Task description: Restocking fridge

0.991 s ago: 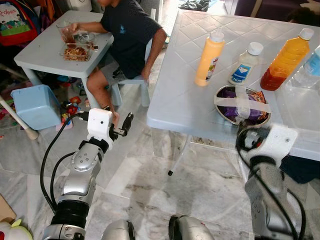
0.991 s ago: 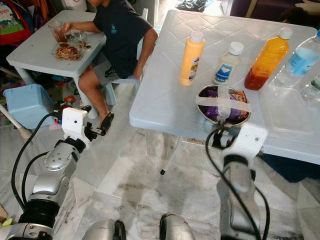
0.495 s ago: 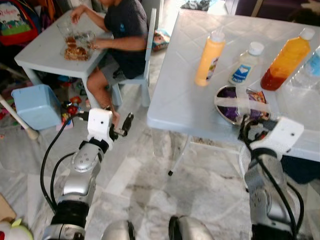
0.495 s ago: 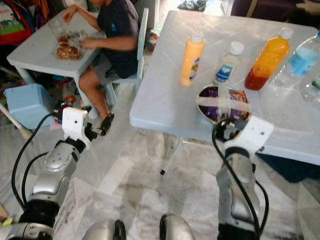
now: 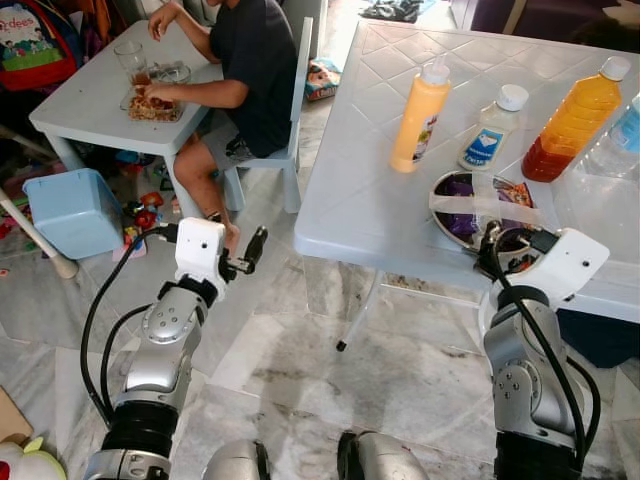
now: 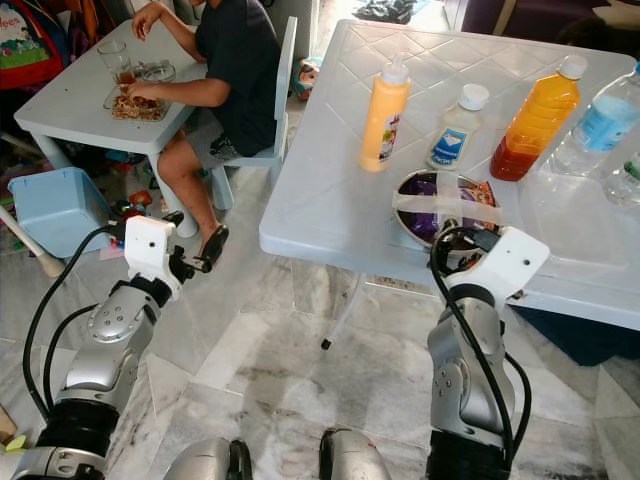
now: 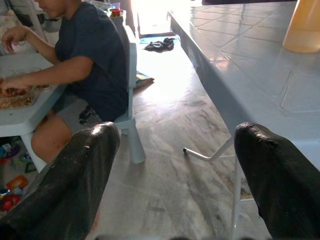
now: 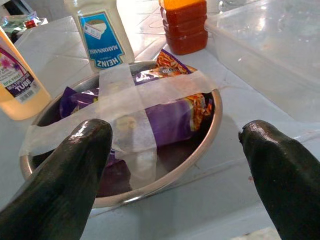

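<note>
A steel bowl (image 5: 437, 214) stands near the front edge of the big white table (image 5: 360, 190). It holds purple snack packets (image 8: 170, 117) under crossed strips of white tape. Behind it stand a yellow squeeze bottle (image 5: 418, 118), a mayonnaise bottle (image 5: 490, 128), an orange drink bottle (image 5: 572, 120) and a water bottle (image 5: 622, 140). My right gripper (image 8: 175, 139) is open at the table's front edge, its fingers pointing at the bowl's near rim with a gap to it. My left gripper (image 5: 250, 248) is open and holds nothing, over the floor left of the table.
A clear plastic box (image 8: 270, 45) lies to the right of the bowl. A person (image 5: 250, 70) sits on a white chair at a small table (image 5: 80, 115) to the left, eating. A blue bin (image 5: 70, 210) and toys lie on the floor there. Thin table legs (image 5: 360, 310) stand ahead.
My right arm has moved slightly and turned at the table's edge and its gripper now faces the bowl. The person has shifted their arms at the small table. My left arm has stayed put.
</note>
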Controlling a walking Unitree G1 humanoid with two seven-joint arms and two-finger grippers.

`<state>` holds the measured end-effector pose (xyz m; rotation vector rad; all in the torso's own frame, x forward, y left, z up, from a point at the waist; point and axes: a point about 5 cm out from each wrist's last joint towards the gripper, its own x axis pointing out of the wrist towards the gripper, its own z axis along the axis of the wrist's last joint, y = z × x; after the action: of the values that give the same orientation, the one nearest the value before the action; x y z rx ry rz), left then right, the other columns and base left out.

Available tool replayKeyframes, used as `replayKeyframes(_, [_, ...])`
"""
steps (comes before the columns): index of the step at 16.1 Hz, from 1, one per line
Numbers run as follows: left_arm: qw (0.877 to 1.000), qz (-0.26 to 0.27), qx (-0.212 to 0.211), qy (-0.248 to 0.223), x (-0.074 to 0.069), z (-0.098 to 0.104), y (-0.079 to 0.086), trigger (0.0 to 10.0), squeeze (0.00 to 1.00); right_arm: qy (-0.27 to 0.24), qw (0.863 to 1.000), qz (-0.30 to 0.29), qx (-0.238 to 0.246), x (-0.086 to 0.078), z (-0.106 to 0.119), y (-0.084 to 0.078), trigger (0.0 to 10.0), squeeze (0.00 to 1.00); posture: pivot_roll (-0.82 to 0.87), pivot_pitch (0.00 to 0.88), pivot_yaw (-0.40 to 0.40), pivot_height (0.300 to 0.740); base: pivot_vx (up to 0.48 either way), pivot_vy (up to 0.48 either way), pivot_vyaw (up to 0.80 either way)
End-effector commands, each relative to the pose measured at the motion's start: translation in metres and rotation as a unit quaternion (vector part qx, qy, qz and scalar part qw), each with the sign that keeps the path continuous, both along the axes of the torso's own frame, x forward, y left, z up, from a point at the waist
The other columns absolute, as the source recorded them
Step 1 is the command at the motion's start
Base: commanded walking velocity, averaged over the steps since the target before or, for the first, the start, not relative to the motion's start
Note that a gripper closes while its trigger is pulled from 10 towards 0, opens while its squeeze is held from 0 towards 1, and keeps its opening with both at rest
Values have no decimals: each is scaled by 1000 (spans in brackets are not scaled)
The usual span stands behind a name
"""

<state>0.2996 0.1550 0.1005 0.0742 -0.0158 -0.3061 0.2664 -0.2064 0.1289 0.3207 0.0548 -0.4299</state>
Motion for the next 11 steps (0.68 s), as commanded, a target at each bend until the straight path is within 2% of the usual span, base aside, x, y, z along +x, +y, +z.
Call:
replayKeyframes(1, [1000, -2, 11, 4, -2, -1, 1, 10000, 0, 8, 1000, -5, 8, -2, -2, 0, 10000, 0, -103, 105, -5, 740, 0, 0, 0])
replayKeyframes(6, [1000, -6, 12, 5, -3, -1, 0, 10000, 0, 17, 999, -9, 33, -6, -7, 3, 10000, 0, -104, 114, -2, 740, 0, 0, 0])
replayKeyframes(11, [1000, -8, 13, 5, -3, -1, -1, 10000, 0, 3, 996, 3, 86, 13, -2, 1, 10000, 0, -97, 120, -3, 740, 0, 0, 0])
